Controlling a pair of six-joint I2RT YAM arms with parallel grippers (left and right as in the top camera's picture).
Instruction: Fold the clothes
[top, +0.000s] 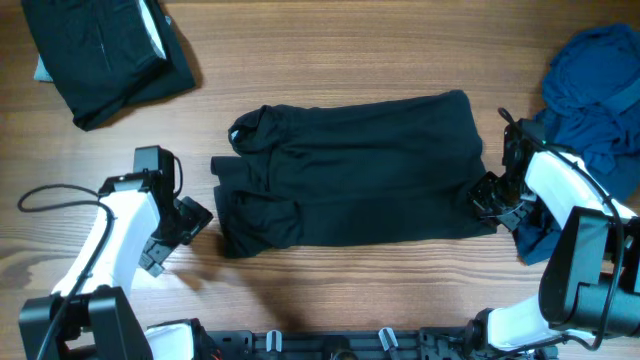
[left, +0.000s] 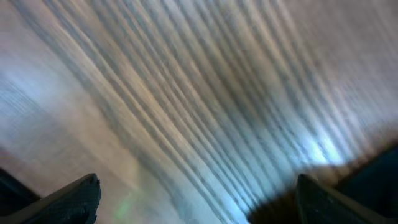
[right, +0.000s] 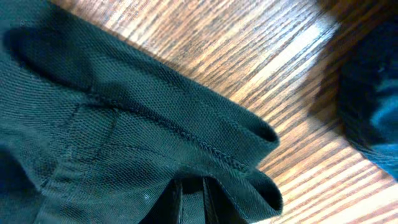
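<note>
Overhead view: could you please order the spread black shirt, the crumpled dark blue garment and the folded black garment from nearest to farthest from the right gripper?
1. The spread black shirt, centre of view; its right edge meets the right gripper.
2. The crumpled dark blue garment, far right, beside that arm.
3. The folded black garment, top left corner.

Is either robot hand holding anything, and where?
The left fingers hold nothing. The right fingers sit at the black shirt's hem and grip it.
</note>
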